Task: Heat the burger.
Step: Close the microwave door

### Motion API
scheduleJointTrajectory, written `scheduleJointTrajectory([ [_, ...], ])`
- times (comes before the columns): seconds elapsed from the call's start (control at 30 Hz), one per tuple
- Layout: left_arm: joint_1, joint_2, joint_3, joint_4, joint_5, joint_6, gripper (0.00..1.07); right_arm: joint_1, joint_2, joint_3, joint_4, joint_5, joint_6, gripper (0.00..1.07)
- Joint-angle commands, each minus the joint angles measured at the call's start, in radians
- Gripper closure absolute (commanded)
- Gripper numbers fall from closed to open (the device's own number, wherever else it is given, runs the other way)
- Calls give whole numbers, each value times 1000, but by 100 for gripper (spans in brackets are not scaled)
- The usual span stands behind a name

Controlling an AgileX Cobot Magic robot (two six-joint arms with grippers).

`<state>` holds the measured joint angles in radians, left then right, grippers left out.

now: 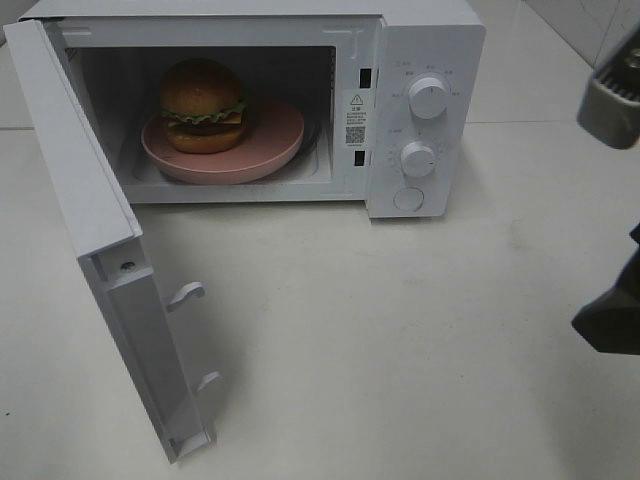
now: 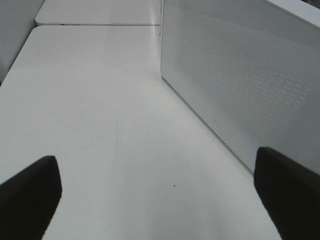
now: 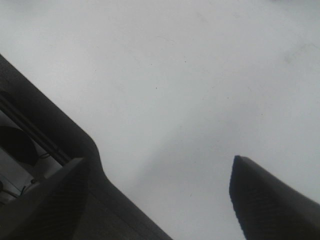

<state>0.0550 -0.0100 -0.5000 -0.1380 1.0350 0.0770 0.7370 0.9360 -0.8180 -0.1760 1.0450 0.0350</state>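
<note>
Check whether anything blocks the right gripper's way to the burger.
Nothing visible does. The burger sits on the pink plate inside the microwave, whose door stands swung open on the left; only bare table lies between the opening and the right gripper.

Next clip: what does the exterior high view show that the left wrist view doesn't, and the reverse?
Exterior high only: the burger on the pink plate inside the microwave, door swung open. Left wrist only: the left tool, open and empty, beside a perforated white panel. Both: the white table.
</note>
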Motion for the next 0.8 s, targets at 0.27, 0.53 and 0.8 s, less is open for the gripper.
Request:
scheduleJointTrajectory([
  [0.27,2,-18,3,-1,-6,1,9,-115,-234,116,2,10,48,31],
  [0.53,2,-18,3,-1,-6,1,9,-363,-466,195,9,9,60,31],
  [0.8,2,-18,3,-1,-6,1,9,-513,-626,248,89,7,49,31],
])
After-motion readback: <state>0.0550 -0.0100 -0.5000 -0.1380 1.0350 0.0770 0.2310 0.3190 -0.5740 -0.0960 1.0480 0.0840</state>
